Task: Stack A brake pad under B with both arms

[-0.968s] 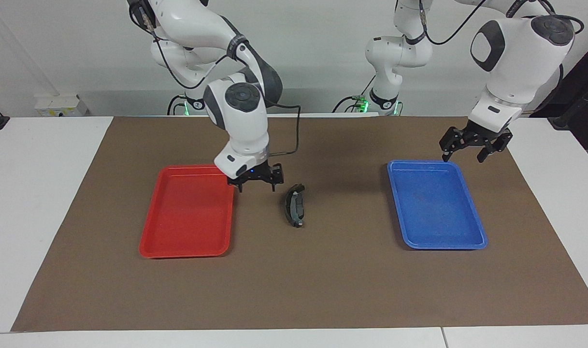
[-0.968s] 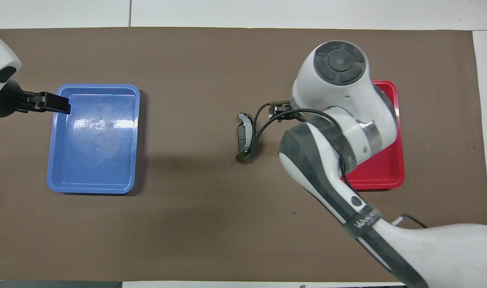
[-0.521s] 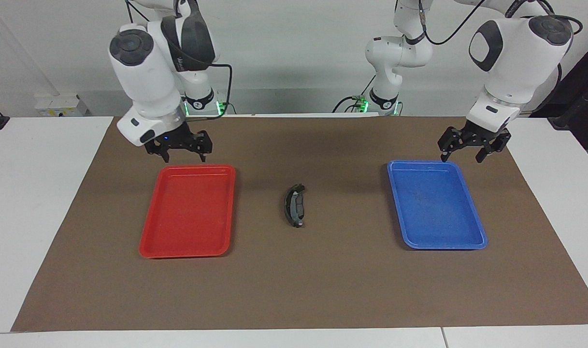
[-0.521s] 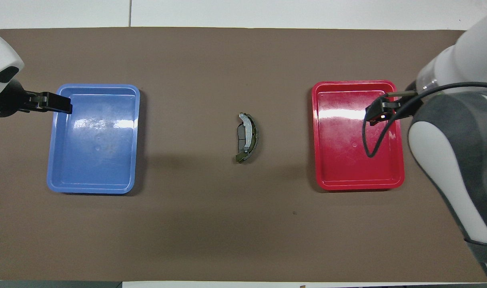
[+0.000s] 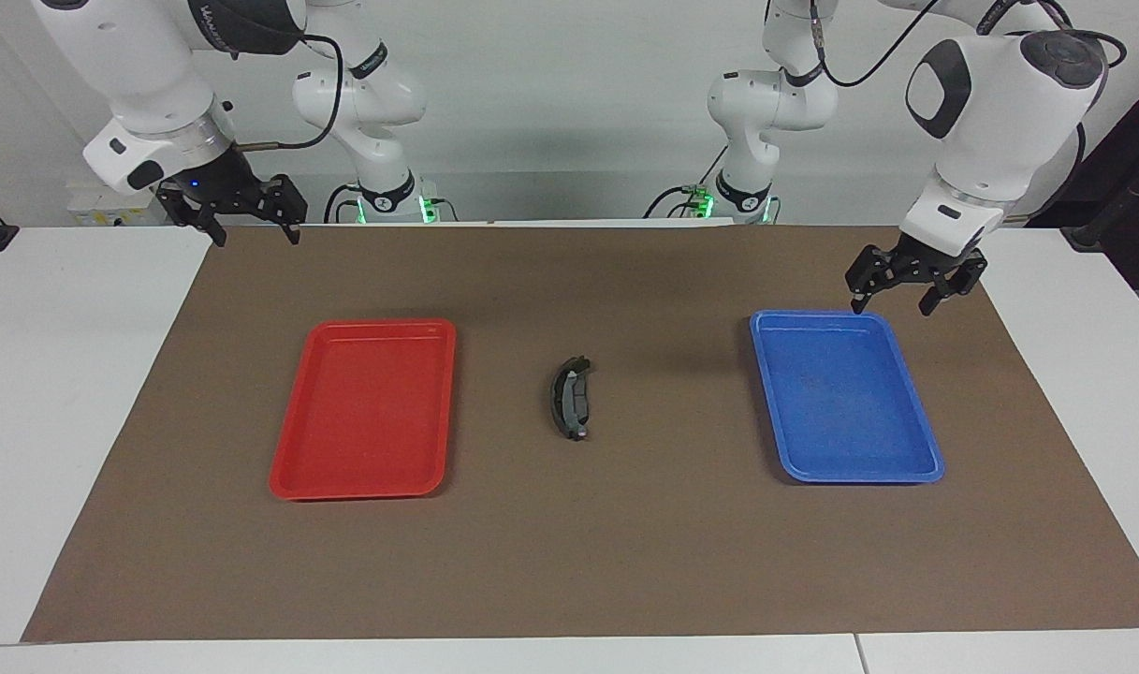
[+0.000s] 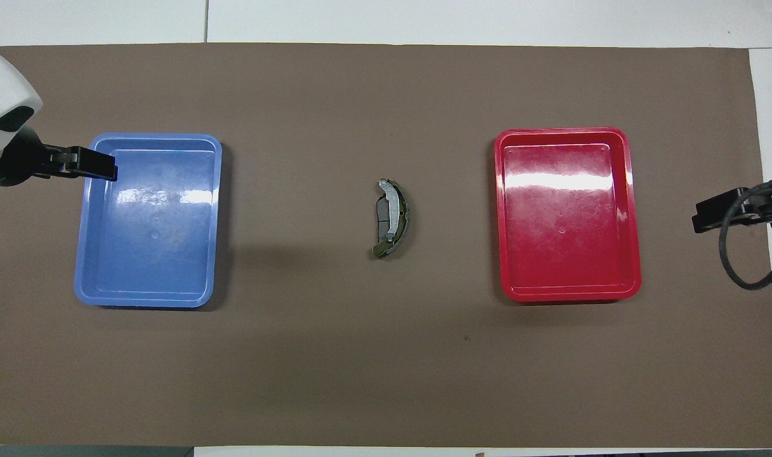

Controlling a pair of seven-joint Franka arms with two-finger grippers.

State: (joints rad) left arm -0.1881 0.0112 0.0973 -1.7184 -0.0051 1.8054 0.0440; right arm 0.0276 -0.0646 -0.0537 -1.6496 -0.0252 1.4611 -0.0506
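Stacking looks finished, judging by how things lie: B (image 5: 559,401), the longer black crescent brake pad, rests on the A brake pad (image 5: 574,402), the short grey lens-shaped one, and the pair sits on the brown mat (image 5: 625,562) between the red tray (image 5: 293,468) and the blue tray (image 5: 915,463), touching neither. In the overhead view the grey pad shows from beneath the crescent's inner curve, with the crescent's light grey tip at the end farther from the robots. Nothing seems left except for the arms to stay clear. The right gripper (image 5: 244,217) hangs with its jaws spread and empty over the mat's edge, on the outer side of the red tray and toward the right arm's end of the table. The left gripper (image 5: 895,285) hovers, likewise open-jawed and holding nothing, over the blue tray's outer edge. By count: two brake pads in one stack, two trays with nothing in them, two grippers, one mat.
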